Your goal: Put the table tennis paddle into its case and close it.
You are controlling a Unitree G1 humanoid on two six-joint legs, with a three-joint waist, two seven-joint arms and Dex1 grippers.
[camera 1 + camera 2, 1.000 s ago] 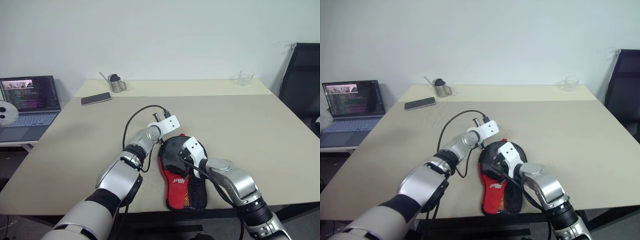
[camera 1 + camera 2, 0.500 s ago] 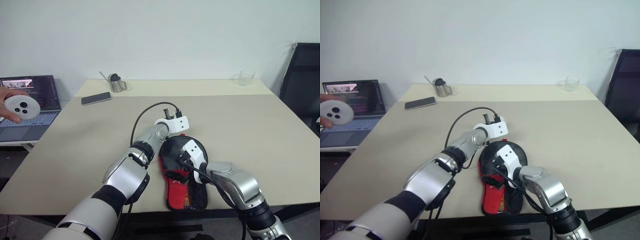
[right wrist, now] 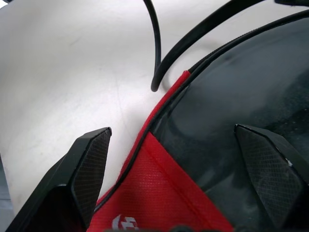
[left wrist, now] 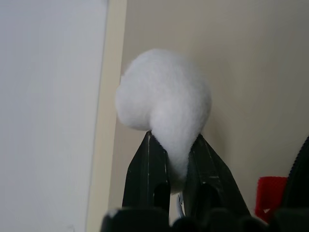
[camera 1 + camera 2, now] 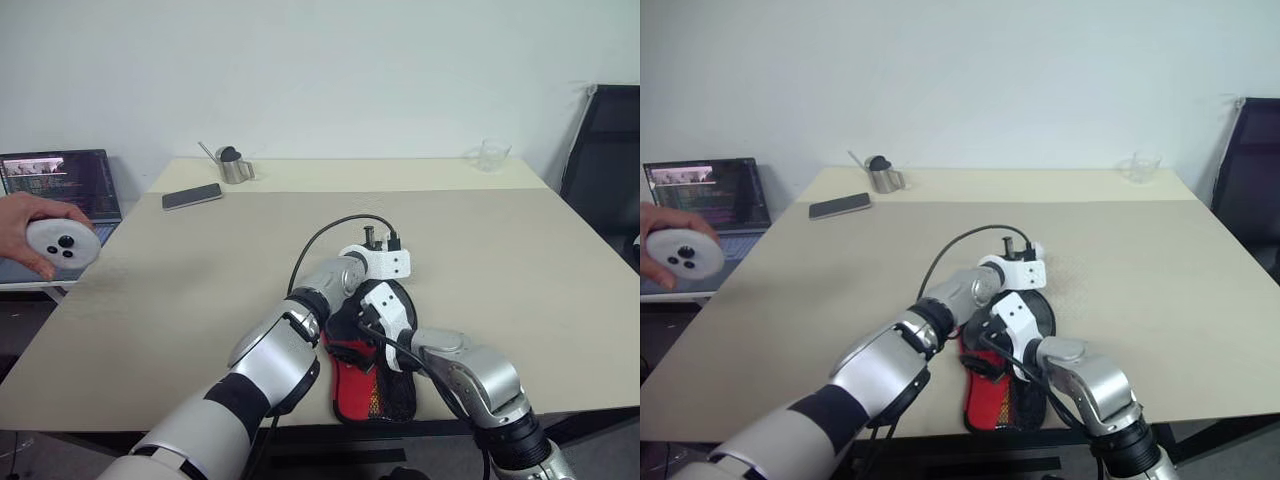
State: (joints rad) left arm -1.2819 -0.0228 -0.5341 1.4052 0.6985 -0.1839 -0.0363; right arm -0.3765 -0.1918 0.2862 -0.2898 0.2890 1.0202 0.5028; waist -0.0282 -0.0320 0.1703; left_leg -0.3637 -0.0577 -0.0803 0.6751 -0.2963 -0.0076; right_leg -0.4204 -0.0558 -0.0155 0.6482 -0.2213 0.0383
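Observation:
The case (image 5: 370, 385) lies near the table's front edge, its black round part far and its red part with the white logo near. The paddle is hidden. My left arm reaches across to the far right rim of the case's round part. There my left gripper (image 4: 173, 141) is shut on a white fluffy ball (image 4: 164, 96); what the ball hangs from I cannot tell. My right gripper (image 3: 172, 129) hovers open just over the case (image 3: 231, 96), where black fabric meets red, with nothing between its fingers (image 3: 91, 159).
Far left on the table (image 5: 500, 240) are a phone (image 5: 192, 197) and a metal cup (image 5: 234, 166); a glass (image 5: 490, 155) stands far right. A laptop (image 5: 60, 180) sits off the left edge, where a person's hand holds a round white device (image 5: 62, 245). A black chair (image 5: 605, 160) stands at right.
My left gripper has swept to the right around the far rim of the case's round part. A person's hand with a round white device has come in at the left. My right gripper has barely moved.

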